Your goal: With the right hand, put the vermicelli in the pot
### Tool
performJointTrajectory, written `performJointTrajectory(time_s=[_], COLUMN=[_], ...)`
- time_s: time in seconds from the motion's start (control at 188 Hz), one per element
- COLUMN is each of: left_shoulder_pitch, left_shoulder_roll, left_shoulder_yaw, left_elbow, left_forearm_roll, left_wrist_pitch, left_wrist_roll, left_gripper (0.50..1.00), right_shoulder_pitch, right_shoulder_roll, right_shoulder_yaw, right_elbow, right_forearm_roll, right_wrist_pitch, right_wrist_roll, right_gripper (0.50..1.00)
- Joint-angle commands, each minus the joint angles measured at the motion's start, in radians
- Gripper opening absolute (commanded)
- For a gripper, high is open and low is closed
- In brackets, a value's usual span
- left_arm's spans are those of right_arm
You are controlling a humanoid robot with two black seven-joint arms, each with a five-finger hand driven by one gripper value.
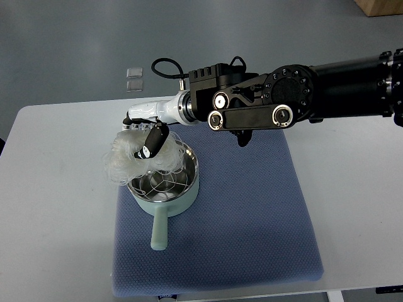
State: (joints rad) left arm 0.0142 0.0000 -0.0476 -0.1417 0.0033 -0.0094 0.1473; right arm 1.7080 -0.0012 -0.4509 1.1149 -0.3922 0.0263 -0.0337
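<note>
A pale green pot with a steel inside and a wire basket stands on the blue mat, its handle pointing toward the front. A white, translucent bundle of vermicelli hangs over the pot's left rim, partly outside it. My right hand reaches in from the right, just above the pot's far-left rim, with its fingers curled down on the top of the vermicelli. The left arm does not show.
The mat lies on a white table. Two small clear squares lie on the grey floor beyond the table's far edge. A wooden corner shows at the top right.
</note>
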Motion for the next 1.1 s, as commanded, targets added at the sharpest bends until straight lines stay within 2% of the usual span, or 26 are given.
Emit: performJointTrajectory(time_s=[0.0, 0.371, 0.382, 0.387, 0.393, 0.398, 0.403, 0.408, 0.414, 0.419, 0.488, 0.509, 0.525, 0.536, 0.7, 0.838, 1.008, 1.093], left_shoulder_pitch=[0.001, 0.001, 0.001, 0.001, 0.001, 0.001, 0.001, 0.001, 0.001, 0.001, 0.001, 0.001, 0.001, 0.001, 0.001, 0.001, 0.001, 0.001], left_shoulder_roll=[0.000, 0.000, 0.000, 0.000, 0.000, 0.000, 0.000, 0.000, 0.000, 0.000, 0.000, 0.000, 0.000, 0.000, 0.000, 0.000, 0.000, 0.000], left_shoulder_yaw=[0.000, 0.000, 0.000, 0.000, 0.000, 0.000, 0.000, 0.000, 0.000, 0.000, 0.000, 0.000, 0.000, 0.000, 0.000, 0.000, 0.000, 0.002], left_elbow=[0.001, 0.004, 0.004, 0.004, 0.004, 0.004, 0.004, 0.004, 0.004, 0.004, 0.004, 0.004, 0.004, 0.004, 0.005, 0.005, 0.004, 0.002], left_forearm_roll=[0.000, 0.000, 0.000, 0.000, 0.000, 0.000, 0.000, 0.000, 0.000, 0.000, 0.000, 0.000, 0.000, 0.000, 0.000, 0.000, 0.000, 0.000], left_wrist_pitch=[0.000, 0.000, 0.000, 0.000, 0.000, 0.000, 0.000, 0.000, 0.000, 0.000, 0.000, 0.000, 0.000, 0.000, 0.000, 0.000, 0.000, 0.000], left_wrist_roll=[0.000, 0.000, 0.000, 0.000, 0.000, 0.000, 0.000, 0.000, 0.000, 0.000, 0.000, 0.000, 0.000, 0.000, 0.000, 0.000, 0.000, 0.000], left_gripper=[1.000, 1.000, 1.000, 1.000, 1.000, 1.000, 1.000, 1.000, 1.000, 1.000, 1.000, 1.000, 1.000, 1.000, 1.000, 1.000, 1.000, 1.000], right_shoulder_pitch=[-0.034, -0.129, -0.131, -0.134, -0.134, -0.136, -0.136, -0.137, -0.137, -0.139, -0.143, -0.143, -0.143, -0.143, -0.142, -0.145, -0.274, -0.418], right_shoulder_roll=[0.001, 0.001, 0.001, 0.001, 0.001, 0.001, 0.001, 0.001, 0.001, 0.001, 0.001, 0.001, 0.001, 0.001, 0.001, -0.003, -0.184, -0.273], right_shoulder_yaw=[0.000, 0.004, 0.006, 0.006, 0.006, 0.008, 0.008, 0.008, 0.008, 0.009, 0.012, 0.014, 0.014, 0.014, 0.032, 0.176, 0.425, 0.617], right_elbow=[-0.037, -0.052, -0.052, -0.052, -0.052, -0.052, -0.052, -0.052, -0.052, -0.052, -0.052, -0.052, -0.052, -0.052, -0.053, -0.053, -0.055, -0.056], right_forearm_roll=[-0.025, -0.071, -0.071, -0.071, -0.071, -0.071, -0.071, -0.070, -0.070, -0.070, -0.068, -0.068, -0.068, -0.068, -0.059, -0.054, 0.009, 0.052], right_wrist_pitch=[0.001, -0.002, -0.003, -0.005, -0.005, -0.006, -0.006, -0.009, -0.009, -0.011, -0.019, -0.017, -0.017, -0.017, -0.019, -0.019, -0.043, -0.046], right_wrist_roll=[-0.002, -0.002, -0.002, -0.002, -0.002, -0.002, -0.002, -0.002, -0.002, -0.002, -0.002, -0.002, -0.002, -0.002, -0.002, 0.000, 0.003, 0.051], right_gripper=[0.500, 0.500, 0.515, 0.604, 0.605, 0.694, 0.695, 0.767, 0.768, 0.813, 0.846, 0.876, 0.919, 0.925, 0.928, 0.928, 0.926, 0.928])
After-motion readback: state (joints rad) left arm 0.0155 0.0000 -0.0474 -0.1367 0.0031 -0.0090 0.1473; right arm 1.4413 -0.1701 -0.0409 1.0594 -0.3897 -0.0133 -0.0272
